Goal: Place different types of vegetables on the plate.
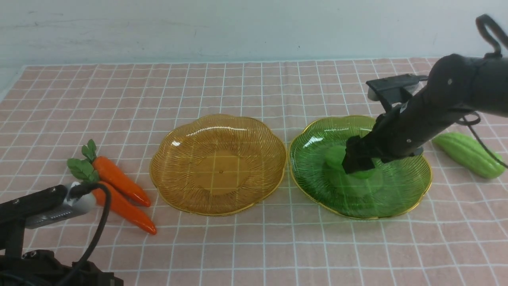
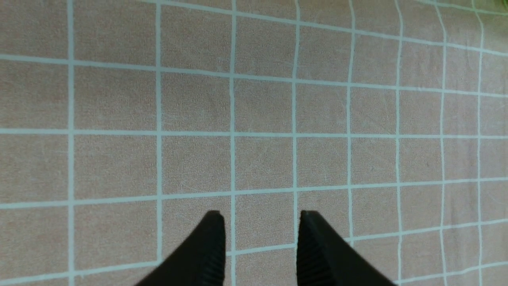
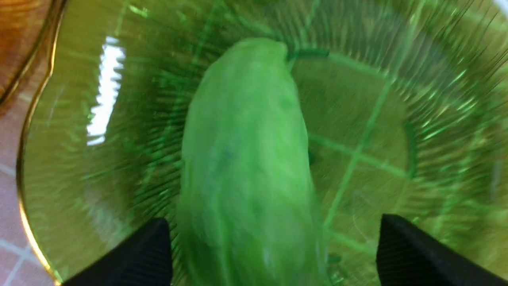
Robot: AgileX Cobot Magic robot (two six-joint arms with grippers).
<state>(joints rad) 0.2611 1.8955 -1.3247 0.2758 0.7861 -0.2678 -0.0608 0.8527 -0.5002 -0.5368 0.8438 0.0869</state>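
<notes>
On the green scalloped glass plate (image 1: pixel 397 198), a light-green ridged toy gourd (image 3: pixel 246 159) lies between the parted, open fingers of the right gripper (image 3: pixel 274 246), loose from their grip. Right of that plate is a second ridged gourd (image 1: pixel 468 155); left of it sits an amber glass plate (image 1: pixel 221 167), then two orange toy carrots (image 1: pixel 121 180). The left gripper (image 2: pixel 262 216), fingers apart and holding nothing, hovers over the grid-patterned tablecloth (image 1: pixel 246 246), nearer the camera than the green plate.

Pale plain wall (image 1: pixel 254 31) behind table w/ pinkish-brown cloth (image 1: pixel 254 250), light grid lines.
</notes>
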